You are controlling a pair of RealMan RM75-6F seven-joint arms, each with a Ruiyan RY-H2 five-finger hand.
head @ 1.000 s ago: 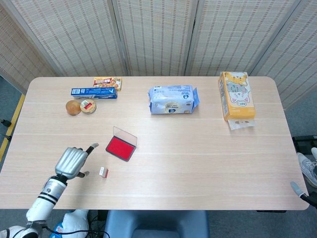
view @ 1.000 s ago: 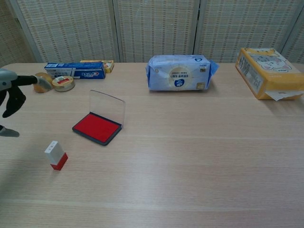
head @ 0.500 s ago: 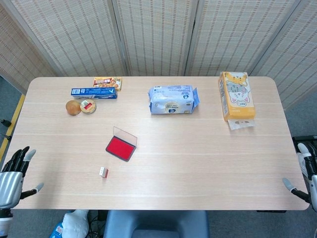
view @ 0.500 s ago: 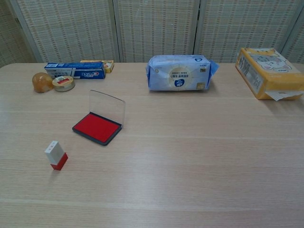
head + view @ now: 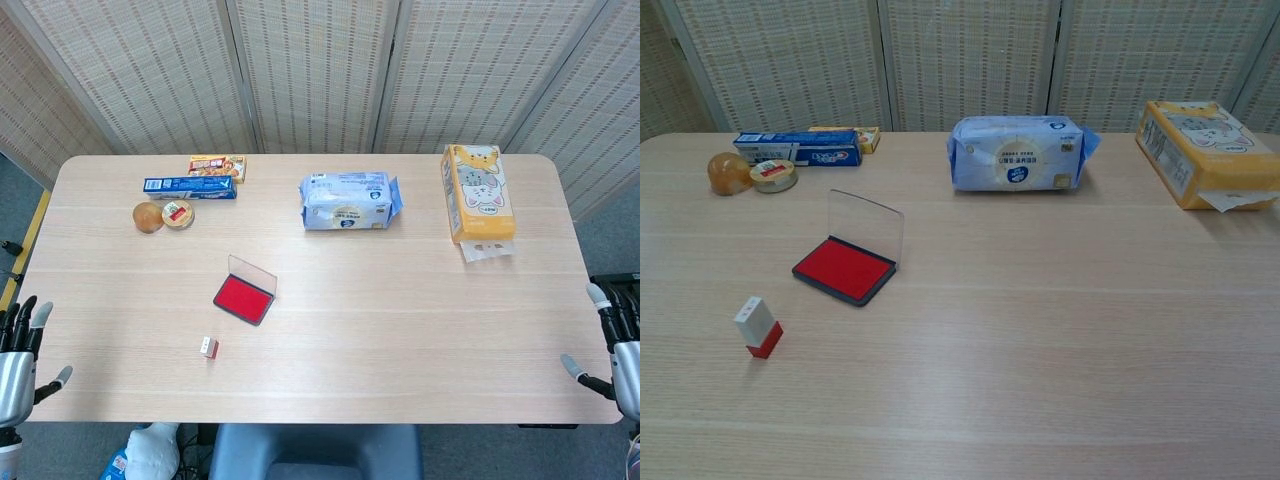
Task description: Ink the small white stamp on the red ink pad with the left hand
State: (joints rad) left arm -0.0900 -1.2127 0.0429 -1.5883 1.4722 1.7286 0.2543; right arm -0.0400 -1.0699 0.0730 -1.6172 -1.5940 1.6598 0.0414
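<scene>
The small white stamp with a red base stands upright on the table, in front of the red ink pad. The pad lies open, its clear lid raised at the back. My left hand hangs off the table's left front corner, fingers spread, holding nothing, well left of the stamp. Off the right front corner, my right hand is also spread and empty. Neither hand shows in the chest view.
At the back left lie a blue toothpaste box, a yellow-red box, a round tin and a brown ball. A wet-wipes pack sits at back centre, a yellow tissue box at back right.
My left hand has pulled back from beside the stamp to off the table's left front corner and opened out. The right hand has sunk slightly at the right edge. The stamp has not moved.
</scene>
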